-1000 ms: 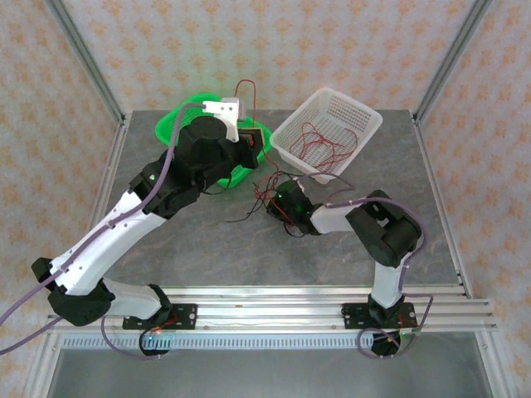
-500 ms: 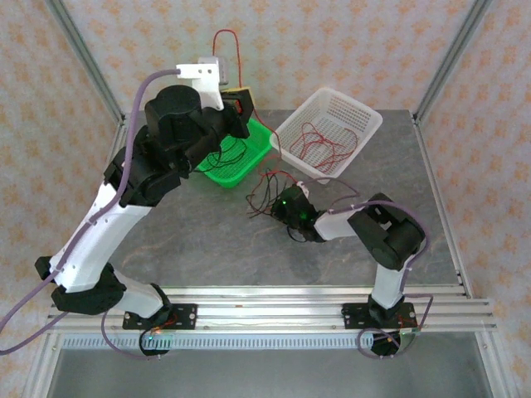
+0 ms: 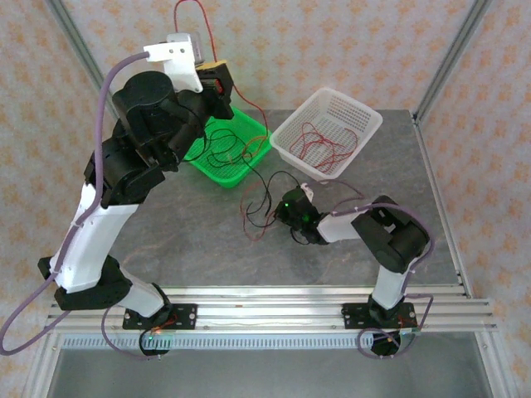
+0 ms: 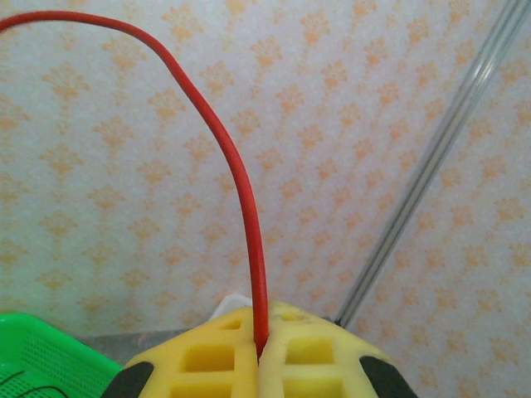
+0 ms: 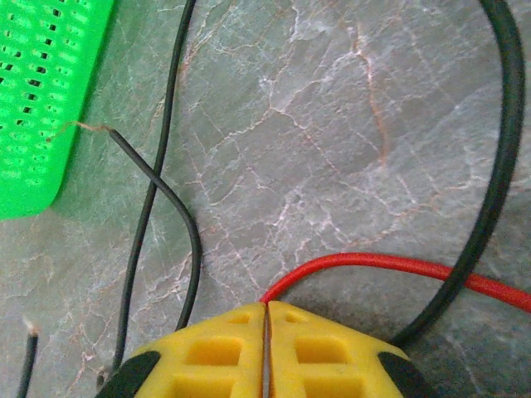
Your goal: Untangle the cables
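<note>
My left gripper [image 3: 214,66] is raised high above the green basket [image 3: 236,162], shut on a thin red cable [image 4: 241,191] that arcs up out of its yellow fingers [image 4: 207,356]. From there the red cable [image 3: 249,108] runs down toward a loose tangle of red and black cables [image 3: 259,206] on the table. My right gripper [image 3: 280,209] sits low at that tangle, shut on another red cable [image 5: 373,264]. Thin black cables [image 5: 158,178] and a thicker black loop [image 5: 508,166] lie beside its fingers [image 5: 332,356].
The green basket [image 5: 37,99] holds several black cables [image 3: 224,145]. Right of it, a white basket [image 3: 365,120] holds red cables [image 3: 323,141]. Both stand at the back of the grey marble table [image 3: 207,240]. Metal frame posts [image 3: 440,62] rise at the far corners.
My left arm has lifted up and to the left, off the green basket, drawing the red cable with it. The tangle has stretched slightly left. My right gripper has stayed low on the table.
</note>
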Motion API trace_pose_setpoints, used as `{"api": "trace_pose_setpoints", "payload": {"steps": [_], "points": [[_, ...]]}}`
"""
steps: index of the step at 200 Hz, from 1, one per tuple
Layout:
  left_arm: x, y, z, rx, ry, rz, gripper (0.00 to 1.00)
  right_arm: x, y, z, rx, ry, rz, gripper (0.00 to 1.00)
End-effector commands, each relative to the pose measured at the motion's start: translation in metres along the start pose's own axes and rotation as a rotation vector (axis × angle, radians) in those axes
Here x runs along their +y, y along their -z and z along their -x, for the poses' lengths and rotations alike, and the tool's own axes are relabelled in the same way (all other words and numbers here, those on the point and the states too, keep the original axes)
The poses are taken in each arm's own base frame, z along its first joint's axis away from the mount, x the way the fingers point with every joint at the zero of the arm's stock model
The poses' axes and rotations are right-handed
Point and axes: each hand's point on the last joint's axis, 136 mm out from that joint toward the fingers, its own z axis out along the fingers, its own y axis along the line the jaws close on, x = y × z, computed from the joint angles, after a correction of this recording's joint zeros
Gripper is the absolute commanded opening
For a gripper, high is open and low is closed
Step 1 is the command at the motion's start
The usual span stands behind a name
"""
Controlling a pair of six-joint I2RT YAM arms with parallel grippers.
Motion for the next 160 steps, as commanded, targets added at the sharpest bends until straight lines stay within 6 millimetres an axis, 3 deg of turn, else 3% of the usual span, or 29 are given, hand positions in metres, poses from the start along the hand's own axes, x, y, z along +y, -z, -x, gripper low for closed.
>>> {"api": "trace_pose_setpoints", "payload": {"steps": [1, 31, 60, 124, 160], "points": [[0.007, 0.01, 0.023, -0.072, -0.01, 0.035, 0.0, -0.093, 0.011, -0.024, 0.065, 0.058, -0.327, 0.11], [0.01, 0.019, 0.041, -0.133, 0.001, 0.038, 0.0, -0.096, 0.017, -0.016, 0.041, 0.069, -0.351, 0.1], [0.014, 0.022, 0.046, -0.153, -0.004, 0.061, 0.0, -0.104, 0.027, -0.003, 0.003, 0.077, -0.392, 0.1], [0.021, 0.032, 0.063, -0.21, -0.015, 0.089, 0.0, -0.139, 0.06, 0.025, -0.08, 0.051, -0.497, 0.1], [0.033, 0.035, 0.062, -0.211, -0.046, 0.153, 0.0, -0.155, 0.079, 0.033, -0.114, 0.025, -0.523, 0.1]]}}
